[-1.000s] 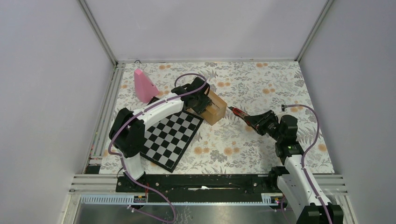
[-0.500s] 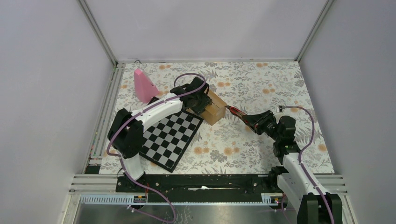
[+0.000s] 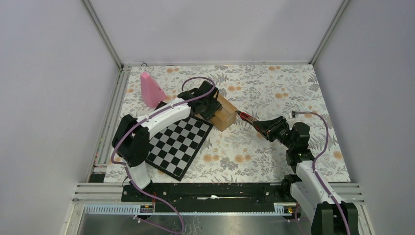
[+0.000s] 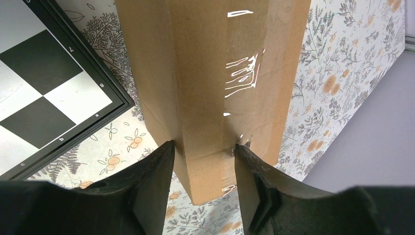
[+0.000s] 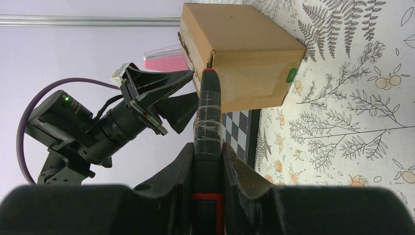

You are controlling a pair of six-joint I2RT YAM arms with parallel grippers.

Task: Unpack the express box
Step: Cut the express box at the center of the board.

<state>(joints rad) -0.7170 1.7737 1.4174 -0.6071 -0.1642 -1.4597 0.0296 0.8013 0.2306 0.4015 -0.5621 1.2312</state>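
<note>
The box (image 3: 222, 111) sits on the table (image 3: 274, 88) just beyond the far corner of the chessboard (image 3: 178, 142). It is taped shut along its seams, and a green mark (image 5: 291, 76) shows on the face turned away from the chessboard. With every flap closed, nothing shows what is inside.

The left hand (image 4: 203, 152) pinches one end of the box, one finger at its side and the other on its top by the taped seam. The right hand (image 5: 208, 156) is clamped on a tape-wrapped cutter (image 5: 208, 112) on the side of the box away from the chessboard. The cutter's tip is at the box's edge seam and looks to be touching it.

The main risk is slippage. The left hand holds only one end, so a hard push from the cutter could swing the box round or shove it onto the chessboard. The tip could also skid off the glossy tape and miss the seam. Driven too deep, it may damage whatever lies under the flaps.
</note>
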